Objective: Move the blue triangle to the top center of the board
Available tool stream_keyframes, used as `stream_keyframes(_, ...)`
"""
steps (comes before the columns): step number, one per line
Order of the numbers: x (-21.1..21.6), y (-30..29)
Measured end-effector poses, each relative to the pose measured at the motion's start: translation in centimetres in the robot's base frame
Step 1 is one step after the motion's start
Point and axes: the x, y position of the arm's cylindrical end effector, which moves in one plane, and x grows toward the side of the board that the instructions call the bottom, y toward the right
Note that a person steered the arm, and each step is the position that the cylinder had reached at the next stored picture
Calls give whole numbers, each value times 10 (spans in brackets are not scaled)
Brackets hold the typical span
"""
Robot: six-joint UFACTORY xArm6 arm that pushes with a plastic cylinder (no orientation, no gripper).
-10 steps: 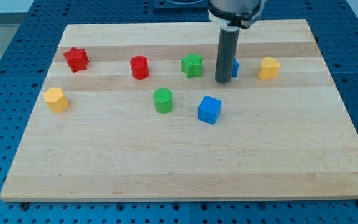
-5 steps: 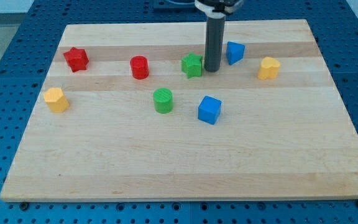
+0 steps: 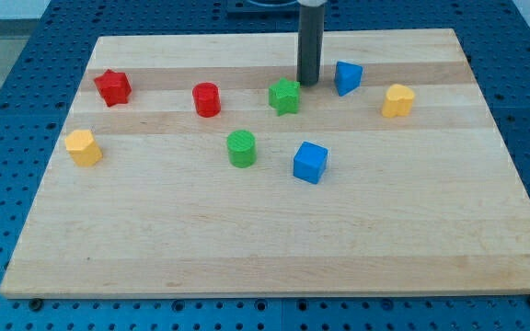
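The blue triangle (image 3: 347,77) lies on the wooden board (image 3: 274,239) in its upper part, right of centre. My tip (image 3: 308,83) rests on the board just left of the triangle, with a small gap between them. The tip is also just above and right of the green star (image 3: 284,97). The rod rises straight out of the view's top.
A blue cube (image 3: 309,162) and a green cylinder (image 3: 241,148) sit near the middle. A red cylinder (image 3: 206,99) and a red star (image 3: 113,87) are at upper left. A yellow block (image 3: 397,100) is at right, another yellow block (image 3: 83,147) at left.
My tip has moved up and left, from in front of the blue triangle to its left side. The triangle has shifted slightly toward the view's top.
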Motion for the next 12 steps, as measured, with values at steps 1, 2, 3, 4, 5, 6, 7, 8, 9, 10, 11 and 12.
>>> stream_keyframes(1, 37, 0)
stream_keyframes(2, 45, 18)
stream_keyframes(3, 20, 47)
stream_keyframes(4, -19, 53)
stream_keyframes(5, -49, 44)
stream_keyframes(6, -32, 45)
stream_keyframes(7, -7, 69)
stream_keyframes(8, -9, 118)
stream_keyframes(9, -35, 134)
stream_keyframes(10, -57, 84)
stream_keyframes(11, -70, 18)
stream_keyframes(12, -66, 7)
